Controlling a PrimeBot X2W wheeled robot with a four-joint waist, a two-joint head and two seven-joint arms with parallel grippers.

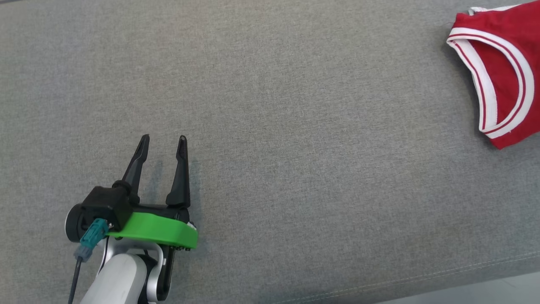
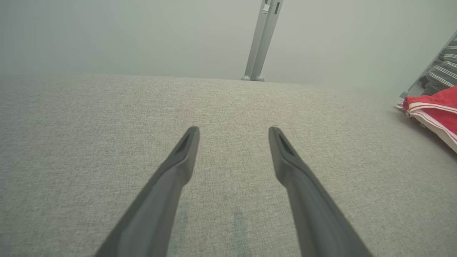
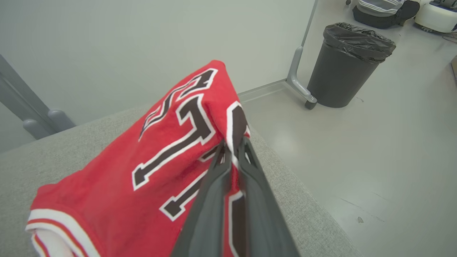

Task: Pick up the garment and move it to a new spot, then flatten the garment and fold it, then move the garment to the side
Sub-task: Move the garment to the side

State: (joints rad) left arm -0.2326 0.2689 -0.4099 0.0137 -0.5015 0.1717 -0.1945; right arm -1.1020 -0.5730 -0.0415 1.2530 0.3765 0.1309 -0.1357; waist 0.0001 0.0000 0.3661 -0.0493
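Your right gripper point(image 3: 234, 144) is clenched on the garment point(image 3: 142, 171). In the right wrist view its two dark fingers pinch a fold of red cloth right through the black-and-white numerals. The fabric peaks at that pinch and drapes away toward 8 o'clock onto the grey fabric surface point(image 3: 71, 142), so it looks lifted by one point. I cannot tell whether its white-trimmed edge touches down.

In the head view the garment point(image 1: 506, 63) lies at 2 o'clock and runs off the right edge of the frame, with a banded armhole or neckline facing the bare middle of the surface point(image 1: 270, 126). The grip that far out reads as the end of a hold, just before release. The wide bare stretch toward 9 o'clock is the natural new spot for spreading the cloth flat.

Your left gripper point(image 1: 163, 138) hovers low at 7 o'clock, well apart from the garment, jaws released with nothing between them. Its own wrist view shows the left gripper point(image 2: 234, 129) splayed over plain grey weave, with the garment point(image 2: 435, 107) at the 3 o'clock edge. I judge it is parked there to stay out of the carry path and be ready for a second corner.

One caution — a single pinch lets the cloth swing and bunch, and the surface's edge, with floor and a lined bin point(image 3: 348, 67) beyond at 1 o'clock, is close by.
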